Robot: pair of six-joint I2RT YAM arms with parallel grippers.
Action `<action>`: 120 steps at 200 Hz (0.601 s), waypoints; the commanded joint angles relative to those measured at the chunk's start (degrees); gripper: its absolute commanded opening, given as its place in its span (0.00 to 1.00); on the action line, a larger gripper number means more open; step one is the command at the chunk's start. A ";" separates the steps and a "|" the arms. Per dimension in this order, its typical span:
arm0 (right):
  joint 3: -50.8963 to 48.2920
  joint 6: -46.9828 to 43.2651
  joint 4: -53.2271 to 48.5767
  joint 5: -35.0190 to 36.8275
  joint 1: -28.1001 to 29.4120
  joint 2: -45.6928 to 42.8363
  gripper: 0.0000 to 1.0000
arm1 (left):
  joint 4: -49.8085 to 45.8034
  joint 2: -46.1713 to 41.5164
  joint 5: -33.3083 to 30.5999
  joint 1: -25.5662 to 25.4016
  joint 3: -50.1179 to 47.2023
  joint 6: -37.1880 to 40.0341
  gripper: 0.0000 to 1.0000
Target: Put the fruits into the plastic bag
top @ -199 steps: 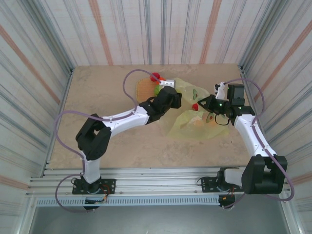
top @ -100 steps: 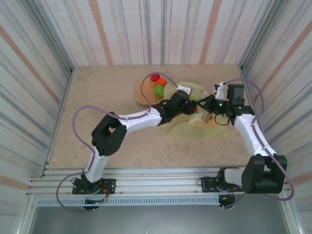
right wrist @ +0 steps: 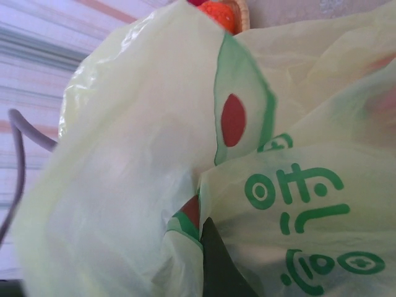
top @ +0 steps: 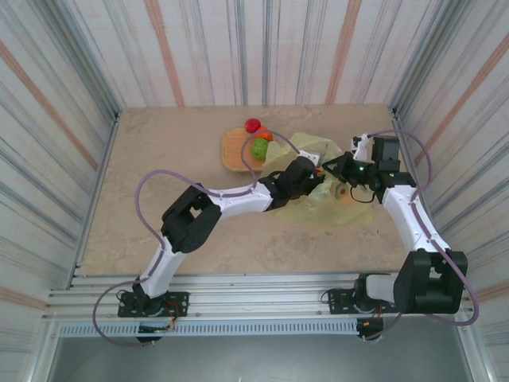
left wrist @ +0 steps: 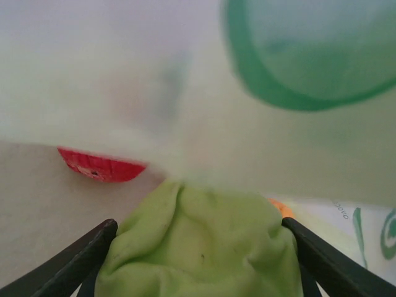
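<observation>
My left gripper reaches into the mouth of the yellow-green plastic bag. In the left wrist view it is shut on a soft green fruit, with bag plastic close overhead. A red fruit and an orange one lie just beyond it inside the bag. My right gripper is shut on the bag's rim at the right and holds it up. One dark finger is pressed into the printed plastic.
A shallow wicker tray lies left of the bag and holds a red fruit, a green fruit and an orange fruit. The striped walls stand close behind and at both sides.
My left arm has moved right and down into the bag mouth. The right gripper has kept its hold on the bag.
</observation>
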 commanded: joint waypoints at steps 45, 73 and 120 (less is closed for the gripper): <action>0.91 2.32 1.95 -1.76 -1.32 0.73 0.00 | -1.73 0.81 0.21 0.96 2.25 -2.58 0.82; 0.85 1.22 1.29 -2.26 -2.47 0.95 0.00 | -3.74 -1.56 1.41 2.48 0.66 -2.44 0.86; 1.18 0.27 0.78 -2.70 -3.90 1.68 0.00 | -6.09 -4.65 2.50 3.65 -1.22 -1.17 0.91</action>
